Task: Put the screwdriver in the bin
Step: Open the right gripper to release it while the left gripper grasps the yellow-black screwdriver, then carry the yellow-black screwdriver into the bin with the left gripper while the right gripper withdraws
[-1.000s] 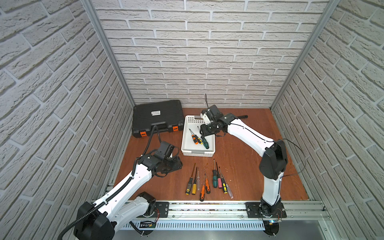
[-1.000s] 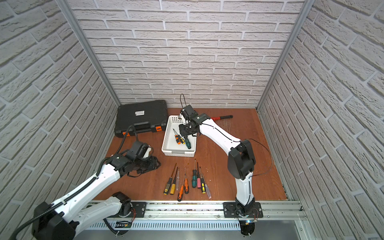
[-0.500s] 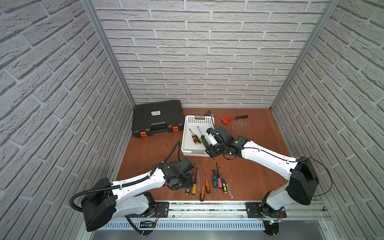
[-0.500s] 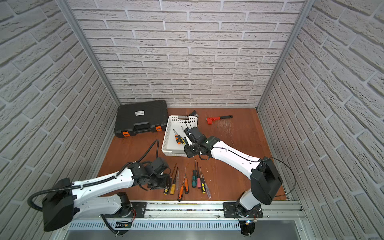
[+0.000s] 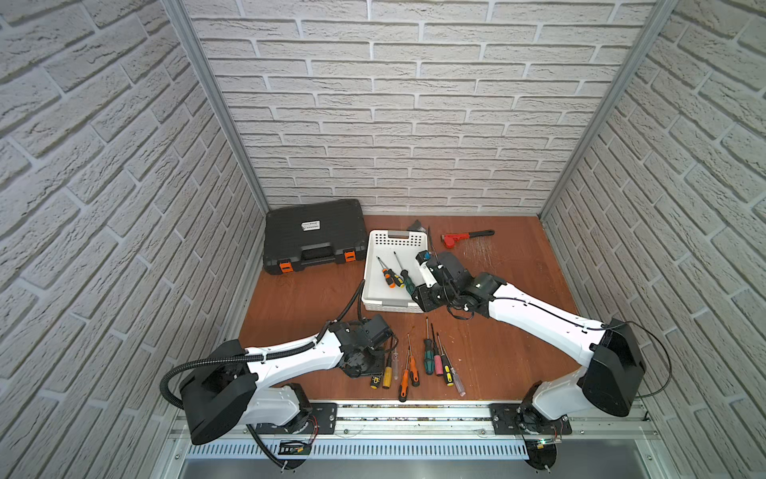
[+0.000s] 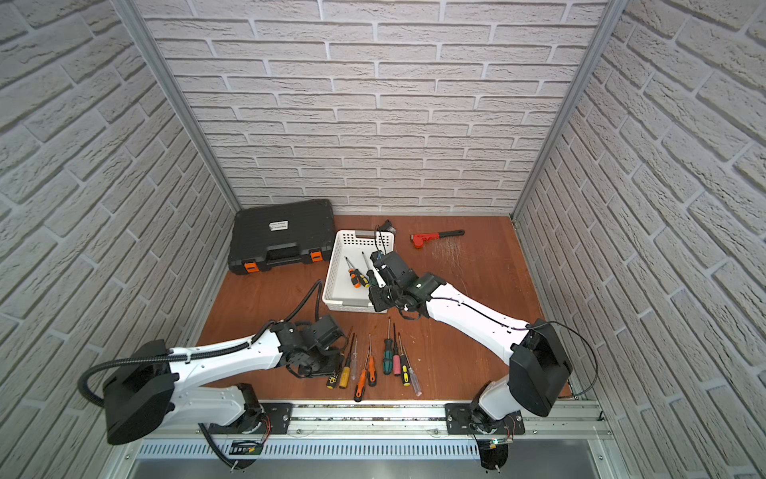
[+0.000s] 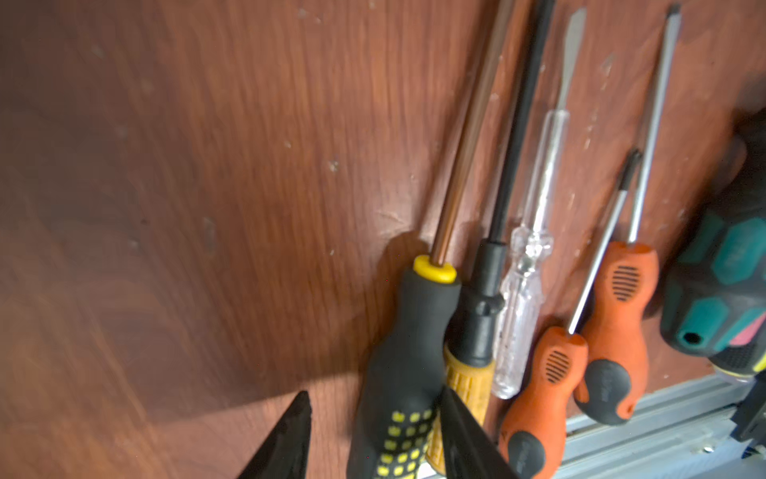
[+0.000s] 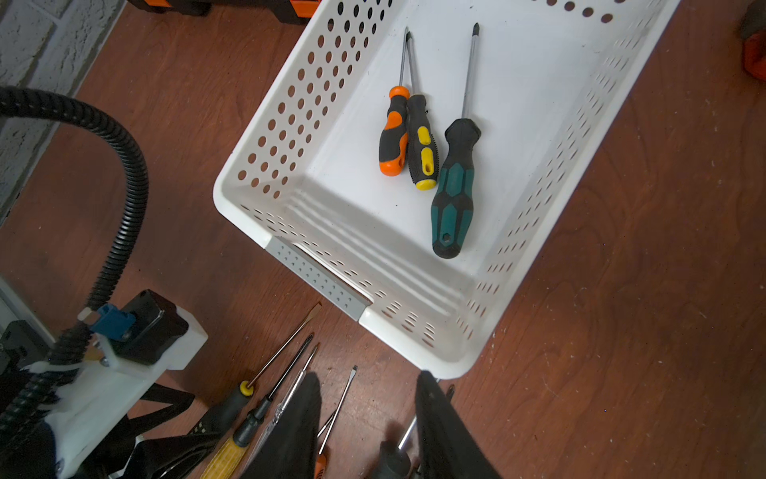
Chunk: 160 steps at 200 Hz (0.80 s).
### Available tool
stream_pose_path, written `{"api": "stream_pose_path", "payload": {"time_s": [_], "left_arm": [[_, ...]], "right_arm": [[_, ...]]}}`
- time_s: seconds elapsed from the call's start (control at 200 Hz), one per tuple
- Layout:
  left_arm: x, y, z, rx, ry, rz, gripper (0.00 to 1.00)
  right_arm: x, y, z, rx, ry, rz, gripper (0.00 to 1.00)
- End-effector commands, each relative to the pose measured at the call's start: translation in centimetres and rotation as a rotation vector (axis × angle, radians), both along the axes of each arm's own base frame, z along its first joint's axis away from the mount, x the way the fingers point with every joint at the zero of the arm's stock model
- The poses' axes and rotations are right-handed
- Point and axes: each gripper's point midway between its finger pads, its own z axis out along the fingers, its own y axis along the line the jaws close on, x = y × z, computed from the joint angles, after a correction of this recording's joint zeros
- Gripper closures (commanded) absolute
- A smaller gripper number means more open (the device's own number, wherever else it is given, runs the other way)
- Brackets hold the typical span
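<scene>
Close the left gripper (image 7: 373, 394), half-open astride the black-and-yellow screwdriver (image 7: 414, 331) at the near row's left end, on its grippy handle. Likely light, stiff, handle-heavy; carry far to the bin (image 5: 383, 296). Leave the right gripper (image 8: 367, 377) parted and empty.

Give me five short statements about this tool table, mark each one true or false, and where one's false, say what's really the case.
1. Three screwdrivers lie in the bin. True.
2. The black case stands open. False: its lid is shut.
3. The left pincer straddles the black-handled screwdriver at the end of the row. True.
4. The red wrench lies in the bin. False: it lies on the table, beyond the bin's far corner.
5. The right pincer holds a screwdriver. False: it hangs open and empty by the bin's near corner.
</scene>
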Motion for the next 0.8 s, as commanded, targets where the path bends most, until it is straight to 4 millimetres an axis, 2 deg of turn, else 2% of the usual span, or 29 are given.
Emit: {"api": "stream_pose_path", "payload": {"time_s": [0.0, 0.235, 0.335, 0.465, 0.57, 0.705, 0.795], "left_arm": [[0.2, 0.4, -0.5, 0.060, -0.014, -0.010, 0.52], [-0.1, 0.7, -1.4, 0.102, -0.001, -0.006, 0.55], [-0.2, 0.8, -1.8, 0.115, 0.007, -0.010, 0.64], [-0.4, 1.8, -2.0, 0.149, 0.005, 0.019, 0.87], [-0.3, 3.3, -0.7, 0.177, -0.031, 0.062, 0.94], [-0.4, 7.1, 2.5, 0.254, -0.066, 0.173, 0.97], [0.4, 8.4, 5.1, 0.237, -0.094, 0.219, 0.97]], "right_arm": [[0.3, -0.1, 0.8, 0.020, -0.035, -0.013, 0.60], [0.2, 0.2, 0.8, 0.058, -0.044, -0.014, 0.61], [0.2, 0.4, 0.5, 0.060, -0.033, -0.009, 0.61], [0.2, 0.6, 0.3, 0.064, -0.027, -0.005, 0.62], [0.2, 0.5, 0.6, 0.062, -0.035, -0.005, 0.62], [0.3, 0.1, 1.0, 0.055, -0.055, -0.012, 0.62], [0.4, 0.1, 1.3, 0.077, -0.071, -0.018, 0.62]]}}
